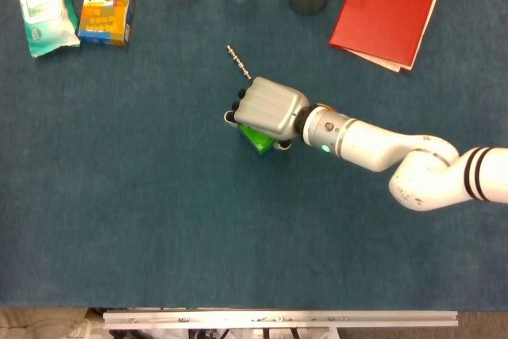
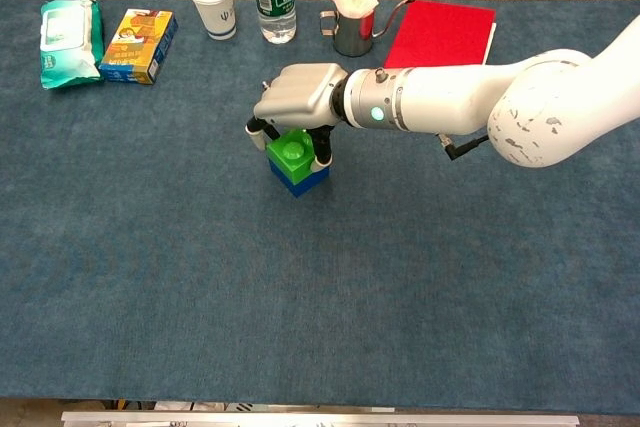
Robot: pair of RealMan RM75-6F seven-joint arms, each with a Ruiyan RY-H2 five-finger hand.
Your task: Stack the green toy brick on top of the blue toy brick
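Blue-carpeted desk. Right hand grips green brick from above, fingers on both sides; green brick sits atop blue brick.

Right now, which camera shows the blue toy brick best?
The chest view: the blue toy brick shows under the green toy brick, which the right hand grips. In the head view hand and green brick hide it.

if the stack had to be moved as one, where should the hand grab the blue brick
Judging by the chest view, low on the blue brick's two opposite flat side walls, coming down from above. The green brick covers its top, and the right hand already sits above the stack with fingers down both sides.
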